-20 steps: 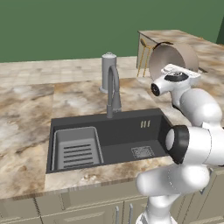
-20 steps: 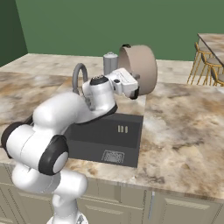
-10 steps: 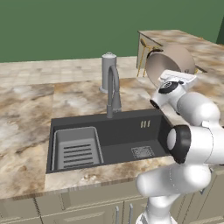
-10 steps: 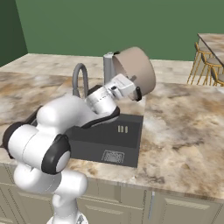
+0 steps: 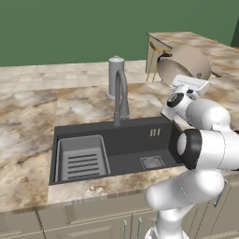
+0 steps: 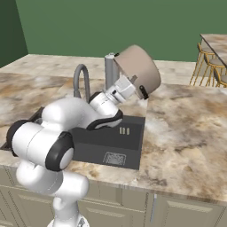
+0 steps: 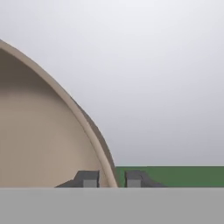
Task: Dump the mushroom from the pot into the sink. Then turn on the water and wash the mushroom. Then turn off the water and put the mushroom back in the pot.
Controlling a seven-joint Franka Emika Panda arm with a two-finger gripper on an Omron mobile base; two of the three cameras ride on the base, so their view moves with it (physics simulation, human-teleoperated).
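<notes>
The grey-brown pot (image 5: 184, 65) hangs in the air over the counter to the right of the sink (image 5: 93, 134), tipped steeply with its mouth turned down toward the basin. My gripper (image 5: 189, 85) is shut on its rim. From the right the pot (image 6: 137, 70) shows its rounded underside above the gripper (image 6: 127, 87). In the hand view the pot's rim (image 7: 94, 135) runs between the fingertips (image 7: 87, 178), and its pale inner wall is on the left. The mushroom is out of view. No water runs from the faucet (image 5: 120, 95).
A grey domed cylinder (image 5: 115, 74) stands behind the faucet. The dark basin holds a ribbed tray insert (image 5: 83, 156) on its left and a square drain grate (image 5: 152, 162) on its right. Marble counter (image 6: 186, 133) stretches to the right. Chairs (image 6: 208, 62) stand far back.
The pot has rolled further over in my grip, its mouth turning downward and its underside coming up. Its place above the counter has barely shifted.
</notes>
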